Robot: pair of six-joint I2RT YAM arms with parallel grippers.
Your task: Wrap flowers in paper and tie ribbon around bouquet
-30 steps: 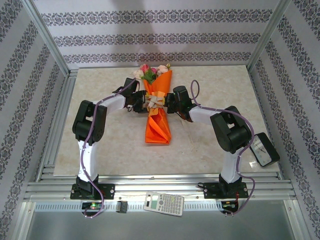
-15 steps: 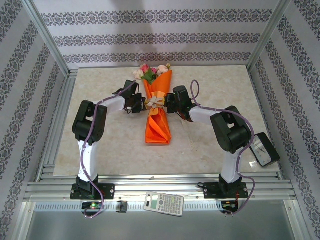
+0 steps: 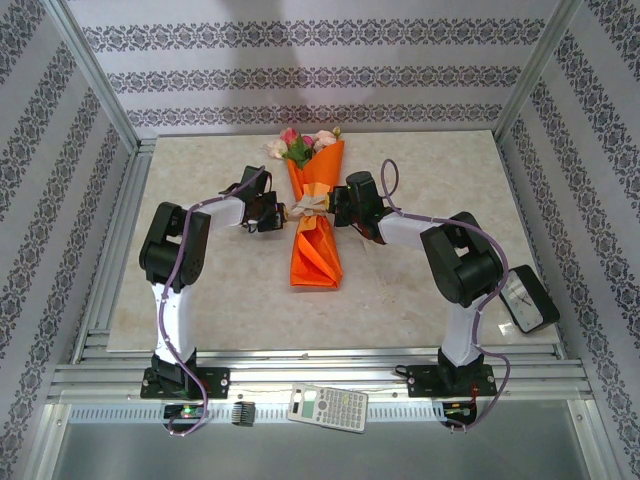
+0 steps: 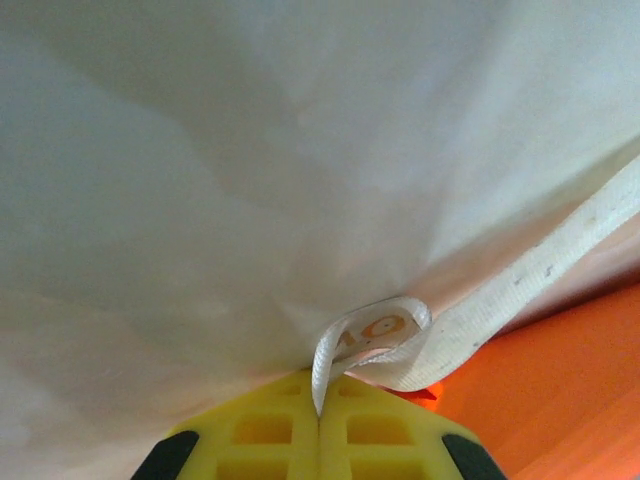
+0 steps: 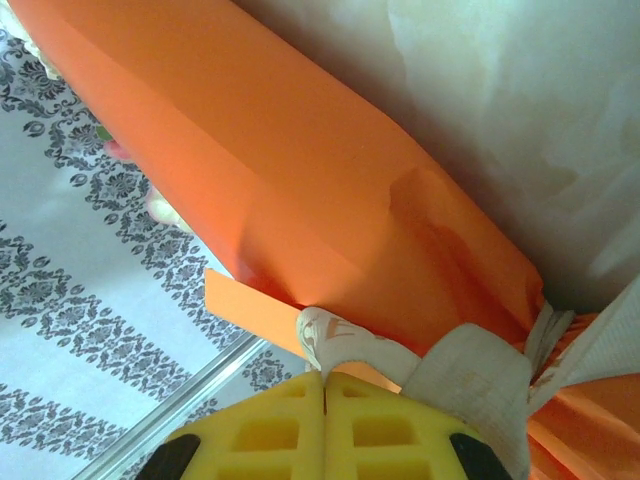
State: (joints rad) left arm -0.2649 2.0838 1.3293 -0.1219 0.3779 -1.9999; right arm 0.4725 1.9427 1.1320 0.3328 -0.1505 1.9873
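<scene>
The bouquet (image 3: 316,235) lies on the table as an orange paper (image 5: 300,170) cone, with the flowers (image 3: 300,146) at its far, wide end. The pale ribbon (image 3: 311,203) crosses the cone's waist. My left gripper (image 3: 280,213) is just left of the cone. In the left wrist view it (image 4: 320,388) is shut on a looped ribbon (image 4: 375,335) end that runs slack towards the paper (image 4: 570,400). My right gripper (image 3: 335,207) is at the cone's right side. In the right wrist view it (image 5: 323,378) is shut on the other ribbon (image 5: 335,340) end.
A calculator (image 3: 328,408) rests on the front rail and a small white device (image 3: 526,300) sits beside the right arm. Aluminium frame rails (image 3: 110,250) and patterned walls enclose the table. Bare table (image 3: 400,290) lies in front of the bouquet.
My left gripper has shut on the ribbon end and drawn back to the left, away from the cone. The right gripper and the bouquet have stayed put.
</scene>
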